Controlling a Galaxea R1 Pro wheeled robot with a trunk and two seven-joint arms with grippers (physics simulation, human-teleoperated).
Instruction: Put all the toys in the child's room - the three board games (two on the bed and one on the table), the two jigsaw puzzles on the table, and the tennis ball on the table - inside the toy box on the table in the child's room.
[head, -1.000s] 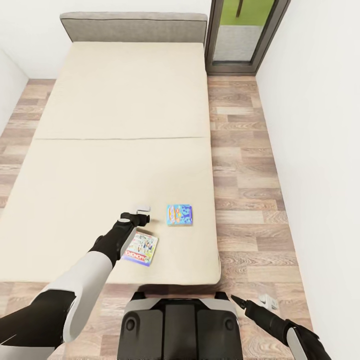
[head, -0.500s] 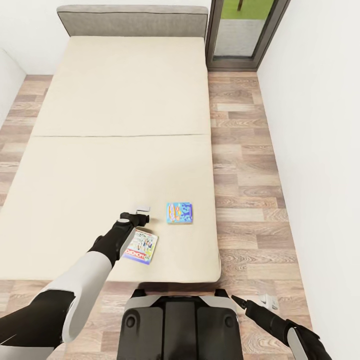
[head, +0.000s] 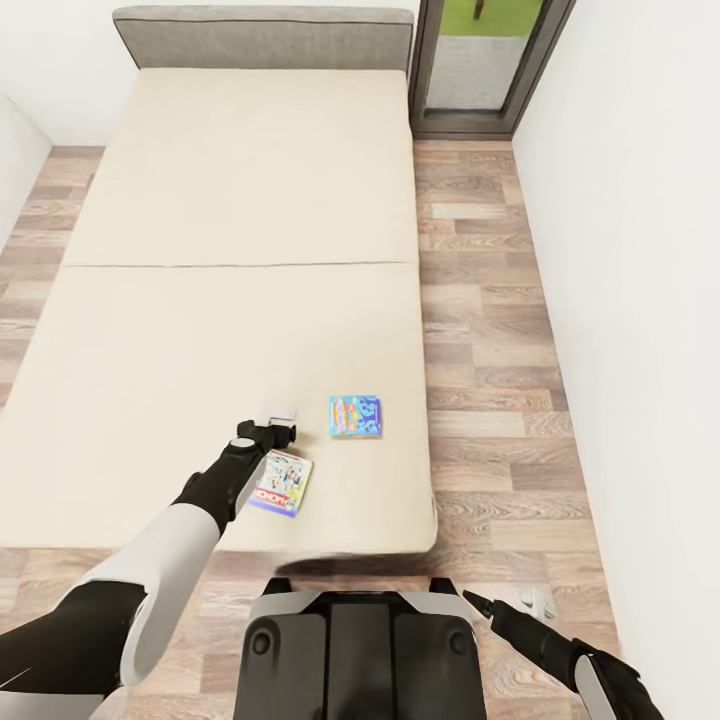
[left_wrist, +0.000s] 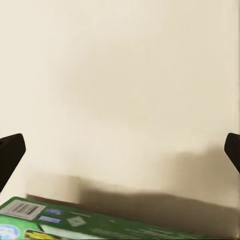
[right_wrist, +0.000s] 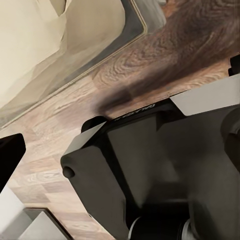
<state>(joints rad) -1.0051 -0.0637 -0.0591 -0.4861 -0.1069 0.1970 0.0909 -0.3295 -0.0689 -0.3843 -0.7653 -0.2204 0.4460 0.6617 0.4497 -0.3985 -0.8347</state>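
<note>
A white-walled room with a wood-plank floor (head: 490, 330) holds the long bed (head: 220, 250), its beige mattress running from the near edge to the grey headboard (head: 262, 36) by the window (head: 480, 60) at the far end. Two board games lie flat near the bed's near right corner: the blue-and-orange game box (head: 355, 416) farther and to the right, and the white Monopoly box (head: 282, 482) nearer, just apart from it. The left tool (head: 283, 421) hovers just beyond the Monopoly box with its dark fingers (left_wrist: 10, 155) spread wide and nothing between them, while the right tool (head: 478, 603) hangs low over the floor beside the robot's base (head: 360, 650), and whether it is open I cannot tell.
</note>
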